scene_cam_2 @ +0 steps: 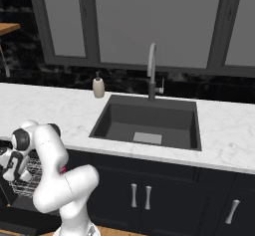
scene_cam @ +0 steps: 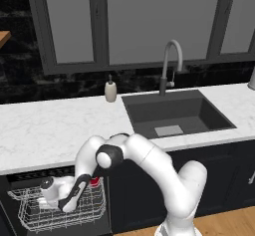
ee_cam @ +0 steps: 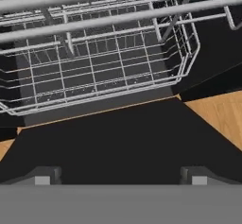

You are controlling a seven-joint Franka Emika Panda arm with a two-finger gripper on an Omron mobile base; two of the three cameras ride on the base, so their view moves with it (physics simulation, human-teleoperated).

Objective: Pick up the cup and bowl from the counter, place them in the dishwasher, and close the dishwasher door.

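While the arm bends down to the left of the sink (scene_cam: pixel 174 114), its tool (scene_cam: pixel 63 206) hangs over the white wire rack (scene_cam: pixel 60 215) pulled out of the dishwasher (scene_cam: pixel 50 200), under the left stretch of the bench (scene_cam: pixel 45 130). In the hand view the two dark fingertips (ee_cam: pixel 45 176) stand wide apart with nothing between them, so the tool is open and empty. They point down past the rack's near edge toward the dishwasher door (ee_cam: pixel 118 142), which lies flat and open below, with wooden floor (ee_cam: pixel 220 114) beside it. A small patch of red, the cup (scene_cam: pixel 94 181), shows in the rack just beside the arm's forearm; which way it points and whether it stands upright I cannot tell, as most of it is hidden. The rack's long side runs across the hand view, tilted a little. A beige soap bottle (scene_cam: pixel 110 90) stands upright on the bench left of the tap (scene_cam: pixel 171 65). No writing or labels can be read anywhere
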